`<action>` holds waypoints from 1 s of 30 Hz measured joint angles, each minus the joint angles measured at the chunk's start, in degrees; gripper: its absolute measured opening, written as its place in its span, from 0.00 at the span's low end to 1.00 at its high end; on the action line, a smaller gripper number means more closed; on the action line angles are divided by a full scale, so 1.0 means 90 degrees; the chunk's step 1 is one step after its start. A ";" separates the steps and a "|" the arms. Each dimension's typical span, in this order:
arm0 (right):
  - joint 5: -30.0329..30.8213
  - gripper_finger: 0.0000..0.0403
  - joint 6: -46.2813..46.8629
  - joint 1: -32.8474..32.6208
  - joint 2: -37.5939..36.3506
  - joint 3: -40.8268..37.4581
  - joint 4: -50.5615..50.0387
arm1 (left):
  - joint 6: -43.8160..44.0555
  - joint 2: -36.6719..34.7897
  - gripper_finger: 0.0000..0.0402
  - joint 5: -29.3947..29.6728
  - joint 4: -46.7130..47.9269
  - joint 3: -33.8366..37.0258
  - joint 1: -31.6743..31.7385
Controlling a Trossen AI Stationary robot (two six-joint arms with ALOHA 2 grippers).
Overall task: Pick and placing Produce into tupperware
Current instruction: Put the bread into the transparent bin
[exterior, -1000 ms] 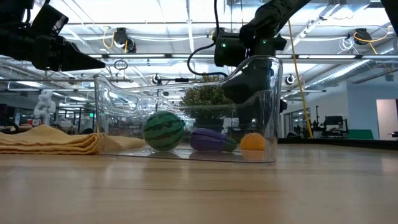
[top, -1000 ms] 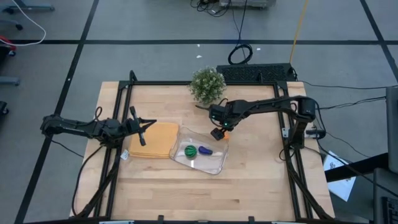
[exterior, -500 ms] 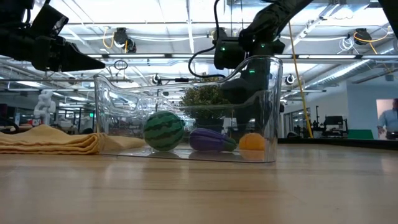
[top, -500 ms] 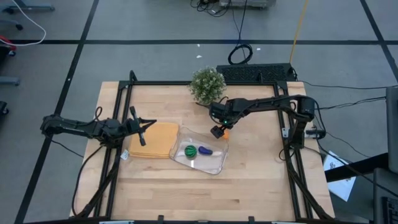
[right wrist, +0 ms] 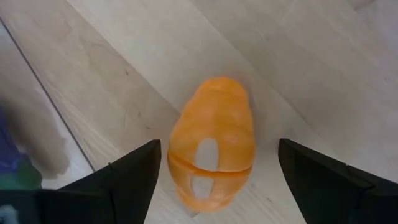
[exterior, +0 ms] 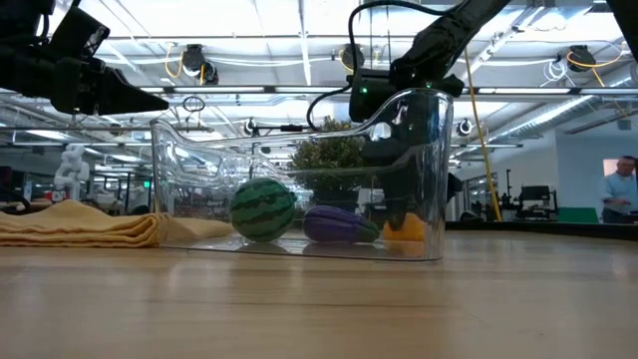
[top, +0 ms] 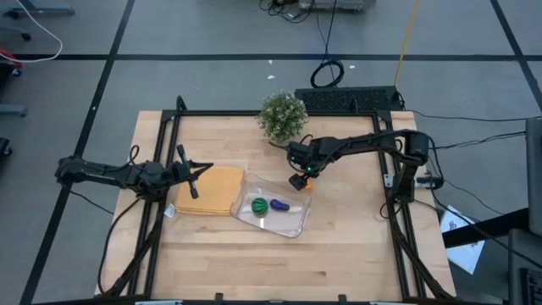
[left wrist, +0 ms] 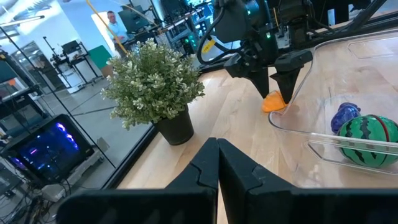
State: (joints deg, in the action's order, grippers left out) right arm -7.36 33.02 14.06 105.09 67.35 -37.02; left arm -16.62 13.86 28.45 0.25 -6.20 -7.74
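The clear tupperware (top: pixel 292 222) stands mid-table. The round green piece (top: pixel 258 205) and the purple piece (top: pixel 279 204) lie on its floor. The orange piece (right wrist: pixel 211 146) lies at the tupperware's far right corner (left wrist: pixel 273 102); whether inside the wall or just outside it, I cannot tell. My right gripper (top: pixel 298 178) is open and points down. One finger stands on either side of the orange piece, and neither touches it. My left gripper (top: pixel 196 178) is shut and empty above the tan mat (top: pixel 212 188).
A bushy potted plant (top: pixel 282 116) stands at the far edge, just behind my right gripper. The folded tan mat lies against the tupperware's left side. A person (exterior: pixel 620 189) shows far off in the room behind the table.
My right gripper has gone down toward the orange piece, so its open fingers now stand low beside it. The produce and the tupperware have stayed where they were.
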 joint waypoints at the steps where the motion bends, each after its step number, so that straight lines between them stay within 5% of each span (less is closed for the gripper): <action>1: 0.0000 0.78 0.0014 0.0012 0.0001 -0.0033 0.0044 | 0.0000 0.0001 0.01 0.0002 0.0000 0.0000 0.0002; 30: 0.0185 0.77 -0.0103 0.0056 0.0334 -0.0068 0.0238 | -0.0022 -0.0001 0.01 0.0002 -0.0002 0.0000 -0.0001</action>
State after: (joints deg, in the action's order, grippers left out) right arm -5.70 32.10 14.57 108.09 66.74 -34.87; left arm -16.82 13.85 28.47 0.23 -6.20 -7.75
